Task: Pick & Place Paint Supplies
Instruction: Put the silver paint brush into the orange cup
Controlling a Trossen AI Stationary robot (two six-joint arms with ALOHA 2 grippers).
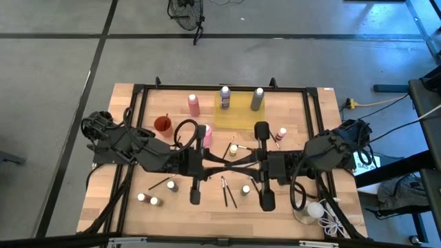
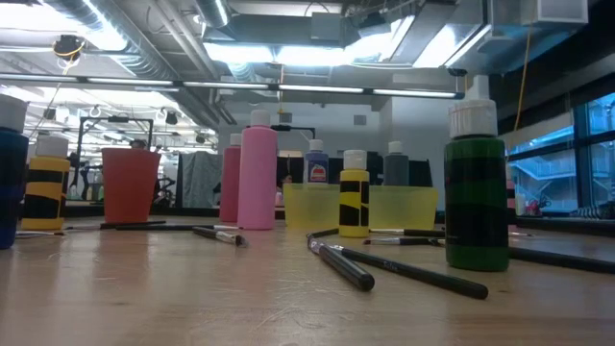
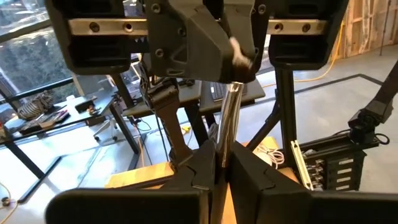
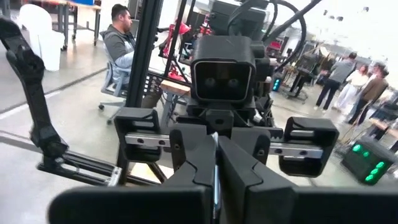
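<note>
A wooden worktop [image 1: 131,103] carries a yellow tray [image 1: 238,118], scattered bottles [image 1: 194,105] and loose brushes [image 1: 227,191]. Both arms meet above its middle, facing each other. The left gripper [image 3: 222,163] has its fingers pinching a brush [image 3: 229,118] by its metal stem, and the right gripper [image 4: 216,155] pinches the other end. This looks like a handover. Next, one gripper must let go, probably before the brush goes to the tray.

Wooden table [image 1: 138,103] — paint bottles [image 1: 193,105], paintbrushes [image 1: 228,191], red cup [image 1: 162,125].
</note>
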